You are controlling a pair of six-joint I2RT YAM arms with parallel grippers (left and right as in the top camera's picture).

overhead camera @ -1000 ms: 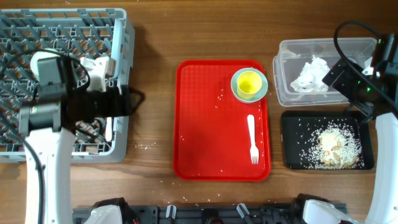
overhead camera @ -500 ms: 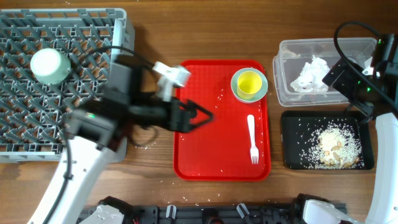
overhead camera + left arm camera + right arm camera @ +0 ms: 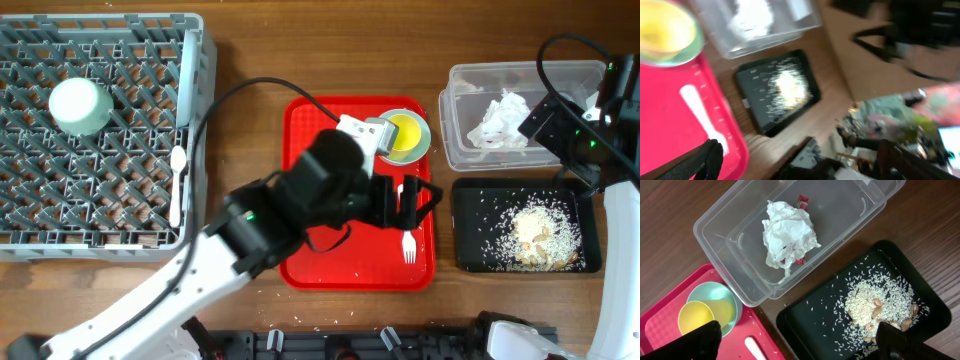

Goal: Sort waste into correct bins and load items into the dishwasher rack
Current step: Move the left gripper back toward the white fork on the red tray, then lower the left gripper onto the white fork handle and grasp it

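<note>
The left gripper (image 3: 415,200) is held over the red tray (image 3: 310,150) with its jaws spread wide and empty; the white fork (image 3: 407,240) is seen flat on the tray beneath them, its tines close to one finger (image 3: 707,160) in the wrist view. The right gripper (image 3: 797,330) is likewise kept wide open, nothing between its jaws, above the clear tub (image 3: 715,235) holding the tissue (image 3: 787,232) and the black tray (image 3: 810,322) of rice (image 3: 865,300).
</note>
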